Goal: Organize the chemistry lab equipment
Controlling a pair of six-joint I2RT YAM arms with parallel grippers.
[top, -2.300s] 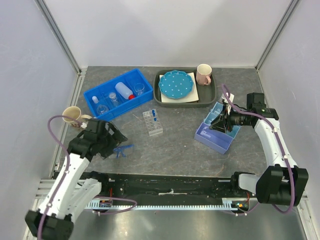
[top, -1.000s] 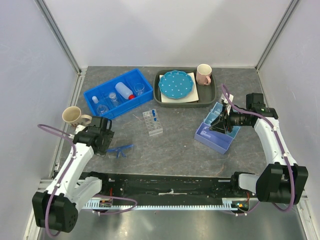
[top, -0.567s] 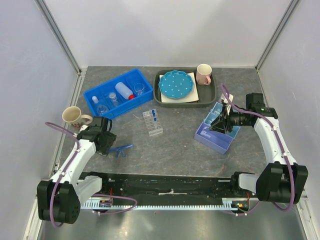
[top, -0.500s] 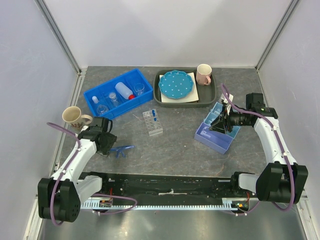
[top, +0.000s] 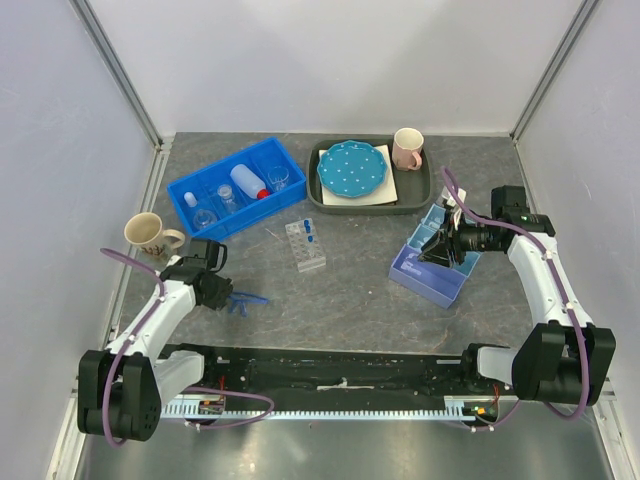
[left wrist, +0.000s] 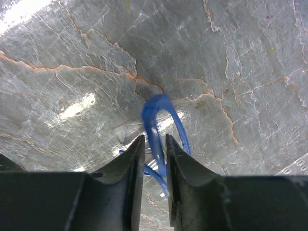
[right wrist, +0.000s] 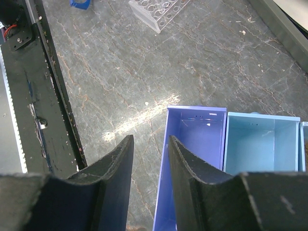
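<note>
1. Blue safety glasses (top: 243, 300) lie on the grey table (top: 360, 290), front left, near the arm bases and well clear of the other lab gear.
2. Left gripper (top: 222, 296) is low over them. In the wrist view its fingers (left wrist: 132, 159) are drawn in close on either side of the glasses' blue frame (left wrist: 156, 108), which nearly fills the gap. Can't tell if it's actually squeezed.
3. Test-tube rack (top: 305, 245) sits mid-table, apart from the glasses, with blue-capped tubes (top: 309, 232) at its far end.
4. Blue bin (top: 260, 210) at back left holds the white squeeze bottle (top: 247, 181) lying down, a beaker (top: 278, 177) and a flask (top: 205, 216). Other small glass pieces in there are too small to sort out.
5. Beige mug (top: 147, 233) stands on the table, left of the bin and behind the left gripper.
6. Dark tray (top: 425, 185) at back centre holds the blue dotted plate (top: 352, 168) and the pink mug (top: 407, 148).
7. Right gripper (top: 432, 250) hangs over the purple bin (top: 430, 280), beside the light-blue bin (top: 445, 225). Its fingers are spread, with nothing between them (right wrist: 150, 139).
</note>
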